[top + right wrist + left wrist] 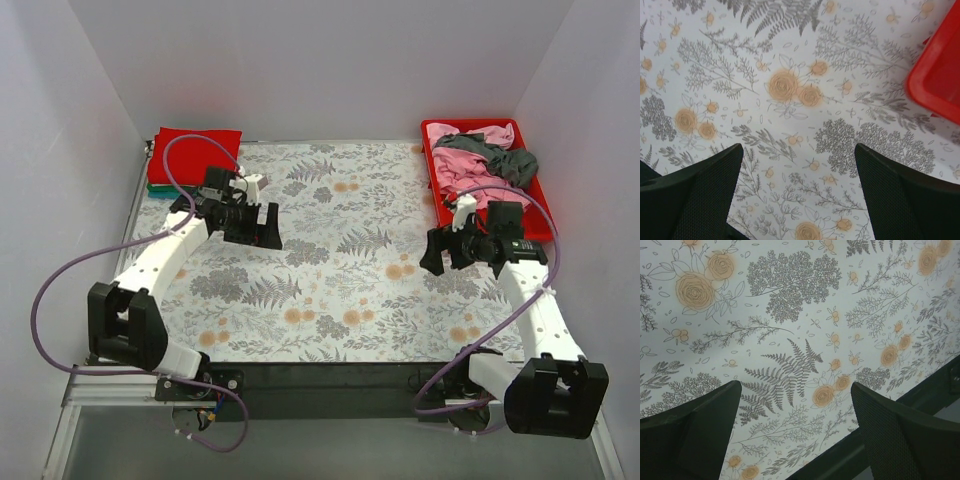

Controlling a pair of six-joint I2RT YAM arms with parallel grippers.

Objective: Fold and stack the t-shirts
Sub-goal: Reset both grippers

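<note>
At the far left corner of the flowered surface (340,260) a folded red t-shirt (197,150) lies flat as a neat rectangle, its slightly longer side running roughly left to right. It rests on a green t-shirt (158,187), of which only a thin edge shows at the near left. This stack sits behind and to the left of the left tool (266,230), near it but apart. That tool hovers over the surface with its fingers (690,435) spread wide, and only fern and rose print shows between them. Further right, the right tool (438,252) is likewise wide apart above bare print, its fingers (905,195) gripping nothing. Behind it and to its right stands the red tray (545,215), a corner of which shows at the upper right of the right wrist view. Inside the tray a crumpled pink t-shirt (462,165) and a dark grey t-shirt (508,158) are heaped together, the heap stretching along the tray from far to near, with no clear heading to either garment.
</note>
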